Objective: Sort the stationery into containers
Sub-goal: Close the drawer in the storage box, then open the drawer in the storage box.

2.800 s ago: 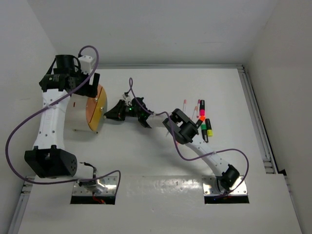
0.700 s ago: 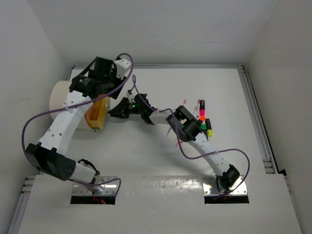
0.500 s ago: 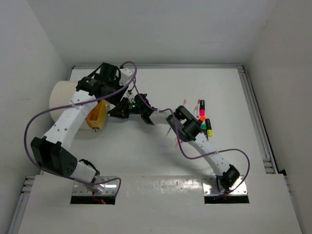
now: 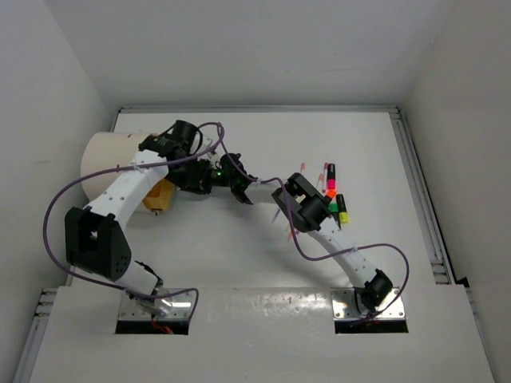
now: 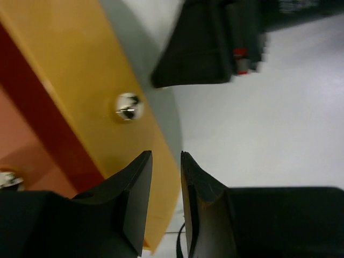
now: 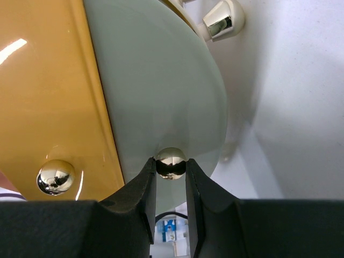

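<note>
Right tool (image 6: pixel 171 167), pinching shiny round knob (image 6: pixel 171 160)

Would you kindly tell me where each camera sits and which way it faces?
Top external: above, behind the bases, looking down at the table; left arm and right arm show.
Left wrist: on the left gripper, facing the yellow bin; jaws slightly apart.
Right wrist: on the right gripper, facing the pale green bin; its jaws pinch a knob.
Both wrist views share the yellow bin.
</note>
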### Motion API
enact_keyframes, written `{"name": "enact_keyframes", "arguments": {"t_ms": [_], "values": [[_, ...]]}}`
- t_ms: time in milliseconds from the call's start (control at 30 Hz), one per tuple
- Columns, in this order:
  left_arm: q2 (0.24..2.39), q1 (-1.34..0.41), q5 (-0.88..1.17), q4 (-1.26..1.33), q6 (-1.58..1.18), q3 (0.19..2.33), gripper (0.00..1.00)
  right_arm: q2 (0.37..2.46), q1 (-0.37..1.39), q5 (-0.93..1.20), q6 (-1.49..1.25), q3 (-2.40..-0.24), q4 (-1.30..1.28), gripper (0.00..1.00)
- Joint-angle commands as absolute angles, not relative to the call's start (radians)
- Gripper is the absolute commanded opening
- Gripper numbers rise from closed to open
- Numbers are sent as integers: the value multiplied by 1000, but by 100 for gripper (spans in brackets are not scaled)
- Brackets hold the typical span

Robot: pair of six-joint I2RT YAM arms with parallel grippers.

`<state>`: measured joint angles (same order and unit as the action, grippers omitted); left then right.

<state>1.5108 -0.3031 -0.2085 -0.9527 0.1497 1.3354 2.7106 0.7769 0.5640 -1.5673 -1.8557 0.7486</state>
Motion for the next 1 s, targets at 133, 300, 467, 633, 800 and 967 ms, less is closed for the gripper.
{"name": "enact_keyframes", "arguments": {"t_ms": [133, 300, 467, 633, 800, 967], "values": [[1508, -248, -510, -855, 136, 1347, 34, 2683, 784, 558, -1582, -1891, 870, 0], [1505, -250, -592, -844, 130, 1339, 34, 2681, 784, 560, -1583, -1882, 874, 0], [1493, -256, -575, -833, 126, 1339, 34, 2681, 782, 560, -1582, -1882, 874, 0], [1512, -229, -568, -848, 123, 1332, 34, 2678, 779, 563, -1582, -1868, 879, 0], [1526, -222, -574, -845, 130, 1331, 34, 2666, 770, 574, -1583, -1845, 891, 0], [1532, -207, -549, -844, 127, 1335, 34, 2652, 759, 583, -1582, -1816, 899, 0]]}}
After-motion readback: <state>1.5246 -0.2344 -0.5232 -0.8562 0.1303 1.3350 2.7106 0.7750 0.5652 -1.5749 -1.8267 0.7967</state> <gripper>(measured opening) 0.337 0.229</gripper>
